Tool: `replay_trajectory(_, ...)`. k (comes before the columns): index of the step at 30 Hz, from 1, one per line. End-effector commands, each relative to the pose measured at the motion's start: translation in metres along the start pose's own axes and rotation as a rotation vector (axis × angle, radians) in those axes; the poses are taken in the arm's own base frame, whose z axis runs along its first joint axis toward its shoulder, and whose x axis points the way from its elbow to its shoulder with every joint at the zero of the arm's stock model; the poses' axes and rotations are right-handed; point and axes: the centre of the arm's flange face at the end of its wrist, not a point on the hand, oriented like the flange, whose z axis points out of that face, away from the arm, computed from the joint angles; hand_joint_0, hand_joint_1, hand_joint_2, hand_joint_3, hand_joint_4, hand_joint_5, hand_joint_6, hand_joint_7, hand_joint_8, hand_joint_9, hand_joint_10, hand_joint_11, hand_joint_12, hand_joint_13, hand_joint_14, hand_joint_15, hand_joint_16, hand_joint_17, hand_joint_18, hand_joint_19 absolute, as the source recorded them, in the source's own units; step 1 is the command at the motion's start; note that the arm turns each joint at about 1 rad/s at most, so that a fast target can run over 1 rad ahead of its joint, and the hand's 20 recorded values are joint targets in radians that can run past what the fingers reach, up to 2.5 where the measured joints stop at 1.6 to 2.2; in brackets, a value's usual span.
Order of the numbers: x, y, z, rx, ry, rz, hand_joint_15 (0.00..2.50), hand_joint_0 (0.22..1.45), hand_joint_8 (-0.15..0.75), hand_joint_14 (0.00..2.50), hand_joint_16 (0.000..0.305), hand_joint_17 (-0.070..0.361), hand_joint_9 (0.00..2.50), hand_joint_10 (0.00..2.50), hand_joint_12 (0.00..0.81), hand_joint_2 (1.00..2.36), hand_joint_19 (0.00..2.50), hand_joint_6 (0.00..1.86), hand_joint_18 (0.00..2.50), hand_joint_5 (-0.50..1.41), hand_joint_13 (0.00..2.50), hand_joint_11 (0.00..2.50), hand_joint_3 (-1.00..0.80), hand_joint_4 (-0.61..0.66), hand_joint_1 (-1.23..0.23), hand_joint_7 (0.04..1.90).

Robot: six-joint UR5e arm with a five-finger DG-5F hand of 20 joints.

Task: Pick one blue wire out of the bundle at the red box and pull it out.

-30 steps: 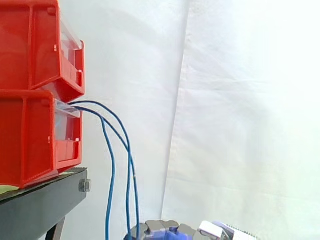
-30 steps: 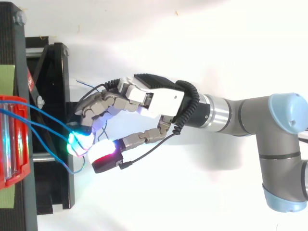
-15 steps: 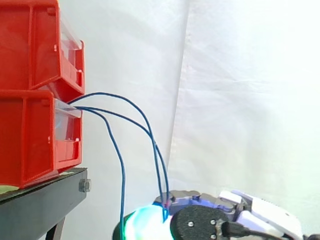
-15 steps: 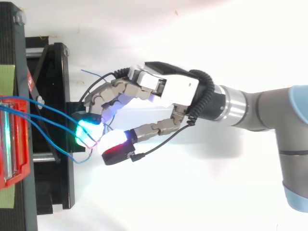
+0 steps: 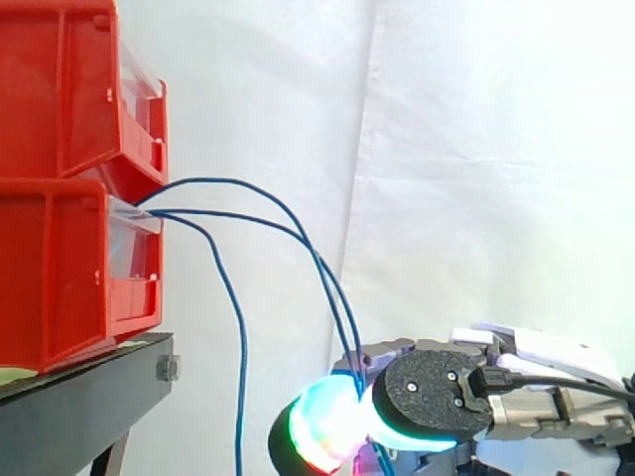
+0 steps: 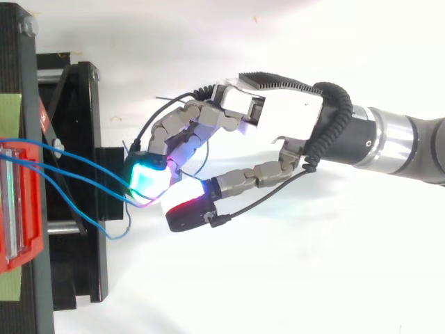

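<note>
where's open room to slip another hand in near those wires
Open: above the hand, right of the blue wires, before the white curtain. Crowded: between the lower red bin and the fingers, where wires span.

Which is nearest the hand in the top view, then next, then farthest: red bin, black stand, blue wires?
1. blue wires: pinched at the fingertips of the hand.
2. black stand: left of the fingertips.
3. red bin: far left edge.

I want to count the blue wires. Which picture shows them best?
The side view: three blue wires spread apart from the lower red bin against white. The top view shows them bunched near the hand.
</note>
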Motion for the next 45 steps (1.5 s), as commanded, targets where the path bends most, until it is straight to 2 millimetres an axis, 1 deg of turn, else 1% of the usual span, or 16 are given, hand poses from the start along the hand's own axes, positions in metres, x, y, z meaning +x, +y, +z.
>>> replay_trajectory(1,-0.005,0.006,-0.008,0.11,0.046,-0.02,0.56,0.63,0.347,0.02,0.063,0.142,1.05,0.01,0.455,1.01,0.36,0.96,0.7,-0.19,0.9,0.8,-0.03,0.01,-0.76,0.83)
replay_trajectory(3,-0.012,0.021,-0.01,0.164,0.064,-0.016,0.56,0.63,0.34,0.02,0.061,0.138,1.04,0.01,0.444,1.01,0.37,0.96,0.69,-0.19,0.89,0.8,-0.05,0.01,-0.78,0.83)
replay_trajectory(6,-0.016,0.031,-0.012,0.2,0.081,-0.023,0.56,0.64,0.325,0.02,0.058,0.131,1.01,0.01,0.428,1.02,0.37,0.95,0.67,-0.2,0.88,0.81,-0.07,0.0,-0.79,0.85)
replay_trajectory(8,-0.017,0.031,-0.013,0.213,0.084,-0.025,0.56,0.64,0.323,0.02,0.057,0.129,1.01,0.01,0.424,1.02,0.38,0.95,0.67,-0.2,0.88,0.81,-0.09,0.01,-0.8,0.85)
replay_trajectory(12,-0.02,0.048,-0.011,0.215,0.087,-0.013,0.56,0.65,0.321,0.02,0.056,0.127,1.0,0.01,0.419,1.02,0.38,0.95,0.67,-0.2,0.88,0.81,-0.12,0.02,-0.81,0.84)
replay_trajectory(16,-0.023,0.057,-0.015,0.256,0.104,-0.009,0.57,0.65,0.322,0.02,0.056,0.126,1.0,0.01,0.42,1.02,0.39,0.95,0.67,-0.2,0.87,0.82,-0.16,0.05,-0.82,0.83)
replay_trajectory(17,-0.025,0.066,-0.017,0.278,0.108,-0.002,0.57,0.65,0.32,0.02,0.056,0.126,1.0,0.01,0.42,1.02,0.39,0.95,0.67,-0.2,0.87,0.82,-0.16,0.05,-0.82,0.83)
replay_trajectory(18,-0.025,0.066,-0.017,0.278,0.108,-0.002,0.57,0.65,0.321,0.02,0.056,0.126,1.0,0.01,0.419,1.02,0.39,0.95,0.67,-0.2,0.87,0.81,-0.16,0.06,-0.82,0.83)
replay_trajectory(20,-0.027,0.075,-0.018,0.297,0.116,0.006,0.56,0.64,0.321,0.02,0.056,0.126,1.0,0.01,0.418,1.02,0.39,0.95,0.67,-0.2,0.87,0.81,-0.18,0.07,-0.82,0.83)
replay_trajectory(22,-0.029,0.078,-0.02,0.31,0.12,0.005,0.57,0.64,0.322,0.02,0.056,0.126,1.0,0.01,0.417,1.02,0.39,0.94,0.67,-0.2,0.87,0.8,-0.19,0.08,-0.82,0.83)
replay_trajectory(26,-0.034,0.097,-0.021,0.33,0.13,-0.001,0.57,0.65,0.322,0.02,0.056,0.126,1.0,0.01,0.42,1.02,0.38,0.94,0.67,-0.2,0.87,0.81,-0.22,0.08,-0.82,0.83)
replay_trajectory(28,-0.035,0.1,-0.022,0.337,0.133,-0.003,0.56,0.65,0.324,0.02,0.056,0.126,1.0,0.01,0.42,1.02,0.38,0.94,0.68,-0.2,0.87,0.81,-0.25,0.08,-0.83,0.82)
replay_trajectory(32,-0.041,0.114,-0.023,0.346,0.136,-0.006,0.56,0.66,0.327,0.02,0.056,0.125,1.0,0.02,0.422,1.01,0.38,0.94,0.69,-0.19,0.88,0.8,-0.36,0.09,-0.87,0.91)
replay_trajectory(36,-0.049,0.13,-0.029,0.388,0.151,-0.012,0.55,0.67,0.328,0.02,0.056,0.125,1.01,0.01,0.422,1.01,0.37,0.94,0.7,-0.19,0.89,0.81,-0.39,0.1,-0.89,0.91)
replay_trajectory(41,-0.053,0.138,-0.037,0.445,0.172,-0.007,0.56,0.69,0.327,0.02,0.056,0.125,1.02,0.01,0.42,1.0,0.38,0.94,0.71,-0.19,0.89,0.81,-0.46,0.1,-0.88,0.9)
replay_trajectory(45,-0.052,0.138,-0.04,0.472,0.18,0.005,0.56,0.68,0.325,0.02,0.056,0.125,1.02,0.01,0.42,1.0,0.38,0.94,0.71,-0.19,0.9,0.82,-0.49,0.11,-0.88,0.9)
